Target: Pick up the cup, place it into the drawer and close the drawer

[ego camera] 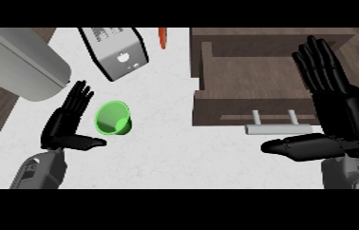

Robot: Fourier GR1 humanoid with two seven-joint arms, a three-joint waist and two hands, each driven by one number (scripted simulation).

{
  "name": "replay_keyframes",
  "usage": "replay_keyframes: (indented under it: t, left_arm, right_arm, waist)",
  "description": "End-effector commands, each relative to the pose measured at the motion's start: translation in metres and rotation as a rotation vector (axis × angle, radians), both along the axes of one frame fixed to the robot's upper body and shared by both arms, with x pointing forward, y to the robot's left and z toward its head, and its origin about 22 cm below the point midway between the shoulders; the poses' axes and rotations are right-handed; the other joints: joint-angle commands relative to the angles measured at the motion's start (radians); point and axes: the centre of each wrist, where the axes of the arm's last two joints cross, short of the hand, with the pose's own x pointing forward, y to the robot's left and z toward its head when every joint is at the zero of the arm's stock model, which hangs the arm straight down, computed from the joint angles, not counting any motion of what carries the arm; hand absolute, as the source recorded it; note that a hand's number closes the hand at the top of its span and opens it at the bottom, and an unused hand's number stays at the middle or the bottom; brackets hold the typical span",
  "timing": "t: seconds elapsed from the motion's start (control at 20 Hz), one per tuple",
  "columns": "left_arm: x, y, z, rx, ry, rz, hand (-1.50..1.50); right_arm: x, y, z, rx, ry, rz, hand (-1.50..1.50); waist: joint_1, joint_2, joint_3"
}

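Observation:
A green cup lies on the white counter at the left, its mouth turned toward me. My left hand stands just left of it, fingers straight and thumb out below the cup, holding nothing. The brown wooden drawer is pulled open at the right, with a silver handle on its front. My right hand is open at the drawer's right side, fingers straight up and thumb pointing left under the handle.
A silver toaster sits at the back, left of centre. A large grey rounded appliance fills the back left corner. An orange carrot-like object lies at the back edge.

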Motion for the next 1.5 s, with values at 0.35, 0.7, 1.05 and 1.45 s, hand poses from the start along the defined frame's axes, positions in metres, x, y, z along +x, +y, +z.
replay_keyframes:
  t: [0.35, 0.7, 1.05, 1.45]
  left_arm:
    - [-0.005, 0.021, -0.057, 0.023, 0.017, 0.040, -1.50]
    - [-0.023, -0.002, -0.083, 0.015, -0.003, 0.018, -1.50]
    - [-0.007, -0.003, -0.074, 0.015, -0.024, 0.023, -1.50]
    - [-0.013, -0.018, -0.084, 0.003, -0.062, 0.005, -1.50]
  right_arm:
    - [0.005, 0.002, 0.018, -0.021, -0.021, 0.015, -1.50]
    - [0.018, 0.010, 0.000, -0.018, -0.022, 0.017, -1.50]
    - [0.007, -0.006, 0.024, -0.017, -0.019, 0.007, -1.50]
    - [0.017, -0.011, 0.024, -0.016, 0.007, 0.032, -1.50]
  waist:
    - [-0.017, 0.005, -0.002]
    - [-0.011, 0.007, -0.002]
    - [-0.021, 0.008, -0.003]
    - [-0.039, 0.018, -0.006]
